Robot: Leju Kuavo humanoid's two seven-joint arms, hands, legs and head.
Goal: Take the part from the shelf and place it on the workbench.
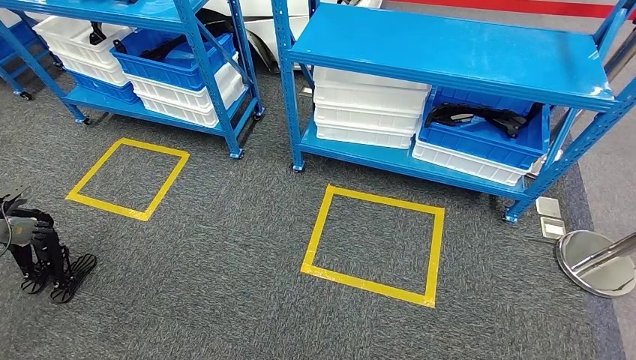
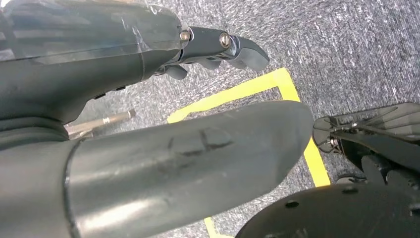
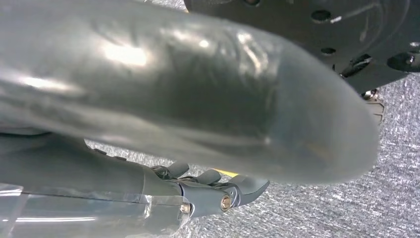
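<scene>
You have two blue shelves ahead: left shelf [image 1: 150, 15], right shelf [image 1: 450, 52]. The black part [image 1: 480, 116] lies in a blue bin [image 1: 487, 139] at the right end of the right shelf's lower tier. Open carpet [image 1: 247, 247] lies before it, with a yellow taped square [image 1: 375, 240]. Left hand [image 1: 34, 247] hangs low; fingers [image 2: 237, 49] apart, empty. Right hand [image 3: 198, 193]: fingers loosely spread, empty.

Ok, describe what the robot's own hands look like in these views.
The left hand is dark, with slim black fingers and a grey piece near the wrist. Up close, the left hand has a thick, smooth grey thumb with faint scuff marks, darker jointed fingers with silver screws, and a glossy clear film over its cover. The right hand looks alike: grey thumb, dark fingers, a brass-coloured screw.
</scene>
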